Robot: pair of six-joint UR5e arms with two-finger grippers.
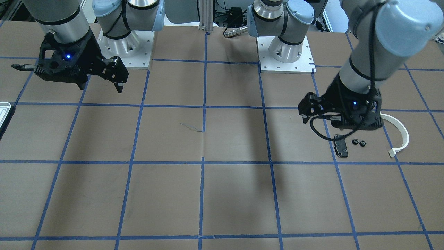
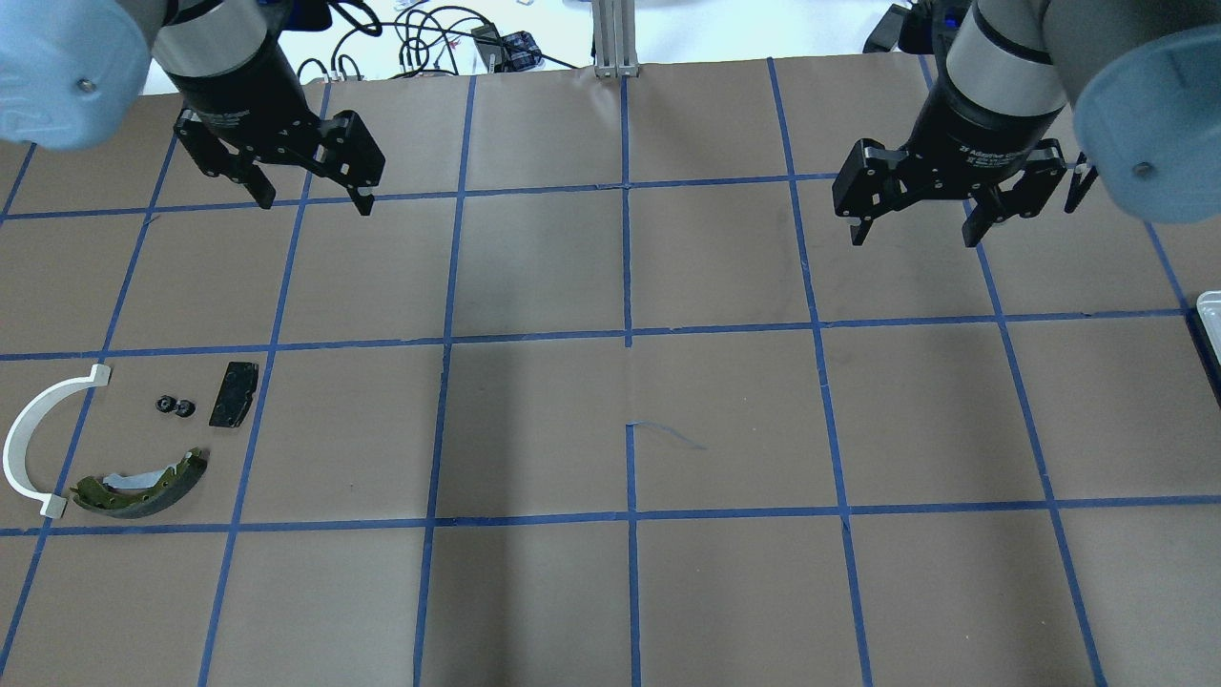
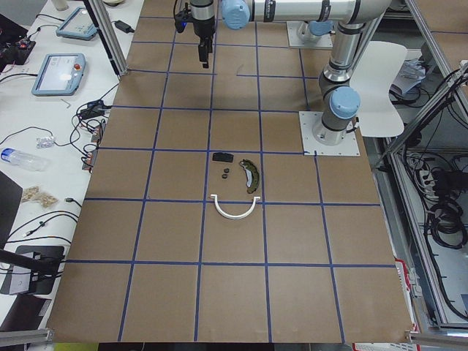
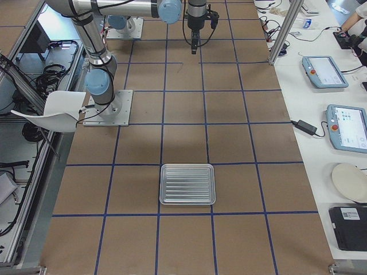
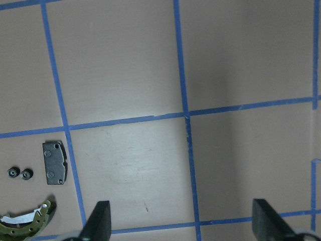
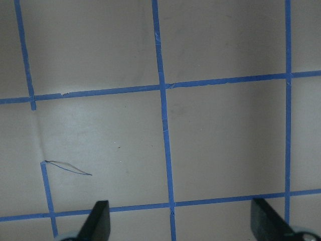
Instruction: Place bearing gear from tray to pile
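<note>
Bearing gears [image 2: 164,405], two small black ones, side by side in the overhead view on the brown table [image 2: 630,592], within the pile [image 2: 186,408] at the left: just left of the black pad [image 2: 235,393], right of the white arc [image 2: 52,393], beyond the olive brake shoe [image 2: 153,494], touching none of them. Above the far left, the left gripper [image 2: 315,198], jaws spread wide, holding nothing. At the far right, the right gripper [image 2: 916,234], equally spread, nothing held. At the right edge, a corner of the tray [image 2: 1210,310], well apart from the pile.

From across the table: gears between pad and arc, just nearer than the left gripper; brake shoe hidden behind it.

From the left end: gears just nearer than the pad, brake shoe to their right, arc nearest the camera.

From the right end: tray flat on the table, ridged floor up, near the camera.

Left wrist view: gears at lower left beside the pad; fingertips [image 5: 100,223] wide apart over the brown paper.

Right wrist view: fingertips [image 6: 99,221] wide apart over blue-taped paper.
</note>
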